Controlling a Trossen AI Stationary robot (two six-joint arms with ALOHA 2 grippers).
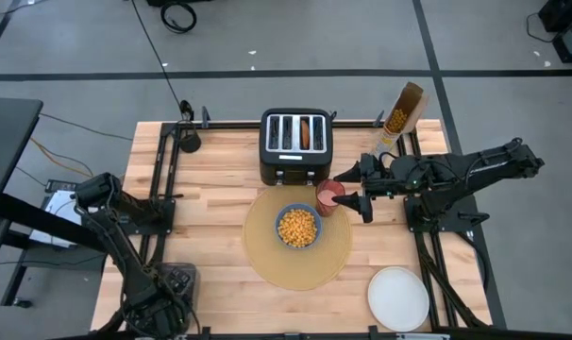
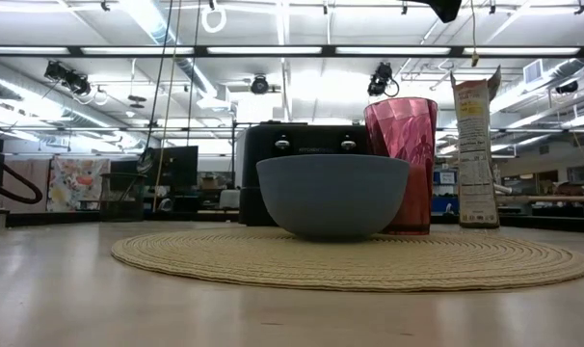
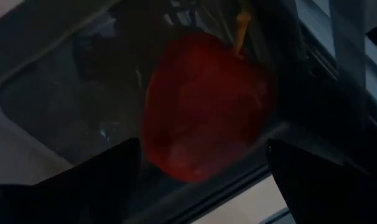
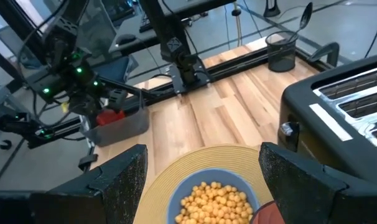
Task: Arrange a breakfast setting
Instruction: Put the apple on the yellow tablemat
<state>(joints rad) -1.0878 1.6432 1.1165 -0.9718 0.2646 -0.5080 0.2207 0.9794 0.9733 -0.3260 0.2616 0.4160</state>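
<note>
A red apple (image 3: 207, 106) lies in a clear bin (image 4: 129, 121) at the table's near left. My left gripper (image 3: 202, 144) points down over it, open, one finger on either side of the apple, apart from it. A blue bowl (image 1: 298, 227) of cereal and a pink cup (image 1: 330, 196) stand on the tan placemat (image 1: 267, 255). My right gripper (image 1: 345, 187) hovers open above the cup, with nothing between its fingers. The white plate (image 1: 397, 297) lies at the near right. A bagel (image 1: 306, 132) sits down in a toaster slot. A spoon (image 4: 305, 12) stands in a dark cup.
The black toaster (image 1: 295, 146) stands just behind the placemat. A cereal box (image 1: 399, 118) stands at the far right. The dark cup (image 4: 280, 53) holding the spoon is at the far left. Metal rails (image 1: 159, 179) run along both sides of the table.
</note>
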